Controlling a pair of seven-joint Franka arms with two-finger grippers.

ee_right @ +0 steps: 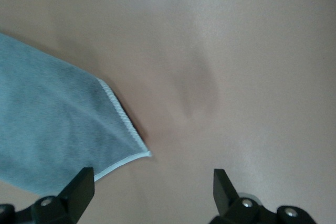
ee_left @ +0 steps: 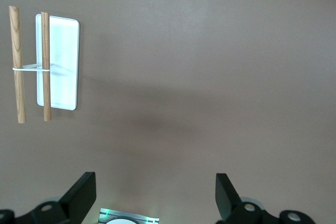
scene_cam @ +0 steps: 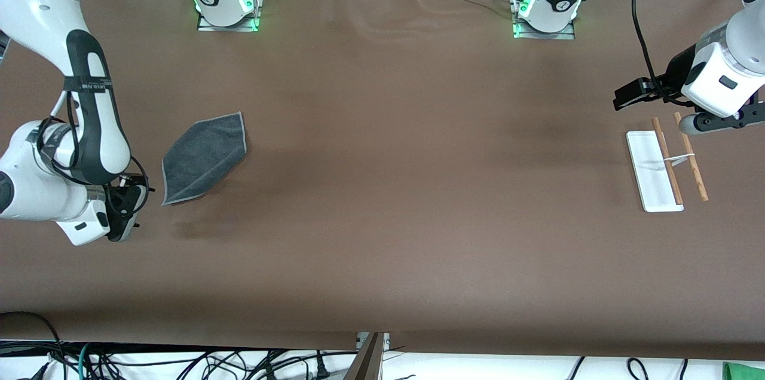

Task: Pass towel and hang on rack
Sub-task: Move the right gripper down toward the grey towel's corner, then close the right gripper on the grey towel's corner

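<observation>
Since lying flat and limp on the table point(scene_cam: 382, 218) toward the right arm's end, the towel point(scene_cam: 205, 156) — soft dark grey terry, light, likely to drape and sag once lifted — calling for a pinch at a stitched edge or corner rather than the broad middle. Pointing its nearest corner toward the right gripper point(scene_cam: 122, 215), hovering just beside that tip over the table near the right arm's edge, fingers point(ee_right: 79, 187) spread apart and holding nothing. Showing in the right wrist view as a pale-hemmed corner of the cloth point(ee_right: 58, 129) just ahead of the released fingers — a good place to bite, since the doubled hem gives some thickness and grip.

Standing toward the left arm's end of the table, well apart from the towel, the rack point(scene_cam: 654, 174) — flat white base, two thin wooden rods, a slim white crossbar — looking light and easy to tip, so wanting a gentle drape. Waiting over the table beside the rack, the left gripper point(scene_cam: 657, 93), fingers point(ee_left: 79, 192) wide apart and empty.
</observation>
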